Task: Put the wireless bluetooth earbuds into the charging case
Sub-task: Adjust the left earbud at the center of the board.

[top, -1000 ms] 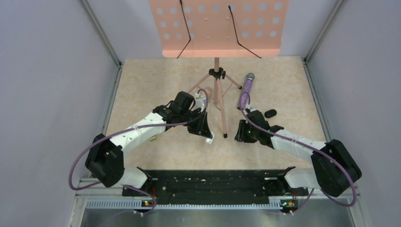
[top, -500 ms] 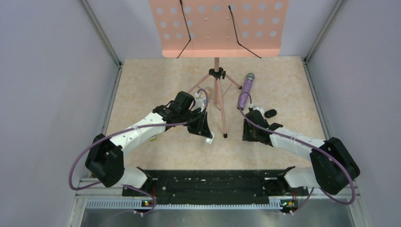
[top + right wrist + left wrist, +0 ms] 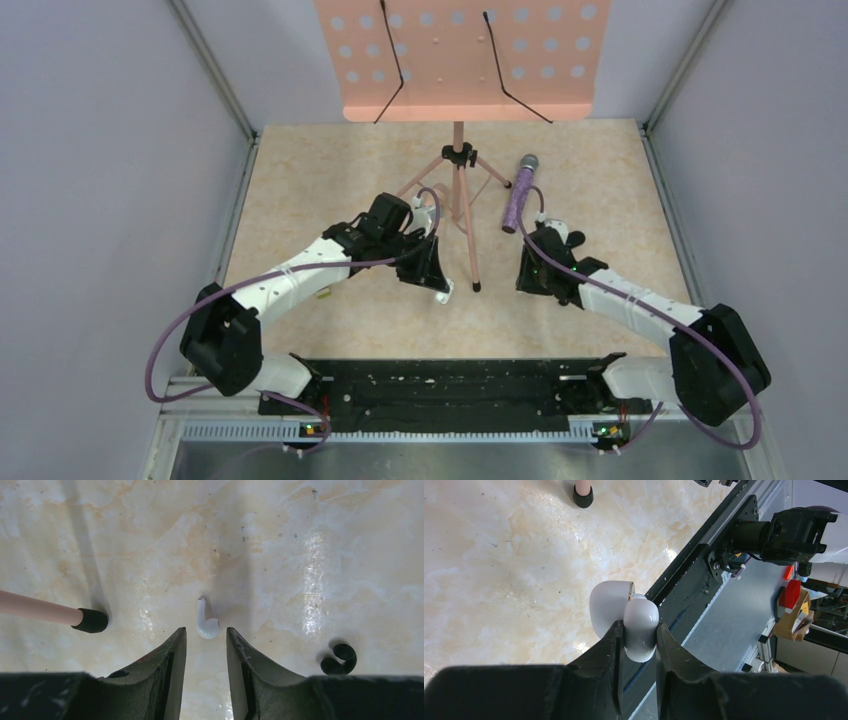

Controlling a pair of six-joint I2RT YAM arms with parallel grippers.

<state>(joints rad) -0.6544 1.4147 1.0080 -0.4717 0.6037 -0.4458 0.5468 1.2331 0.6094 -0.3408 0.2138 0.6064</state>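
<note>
My left gripper (image 3: 640,630) is shut on a white rounded charging case (image 3: 641,622), whose lid (image 3: 608,602) stands hinged open with a gold hinge showing. The case is held above the table near the front rail, and from above it shows as a white spot (image 3: 447,291) at the left gripper's tip. One white earbud (image 3: 206,622) with a short stem lies flat on the table. My right gripper (image 3: 206,639) stands open just short of it, one fingertip to either side of the bud end and neither touching. In the top view the right gripper (image 3: 535,275) hides the earbud.
A pink music stand (image 3: 460,60) rises mid-table; one black-tipped tripod foot (image 3: 90,620) rests left of the right gripper. A glittery purple microphone (image 3: 518,195) lies behind the right arm. A small black curled piece (image 3: 340,659) sits right of the right fingers. The black front rail (image 3: 694,580) runs on the near side of the case.
The right arm has swung right and farther from the tripod foot, and now partly covers the small black piece in the top view. The left arm has not moved.
</note>
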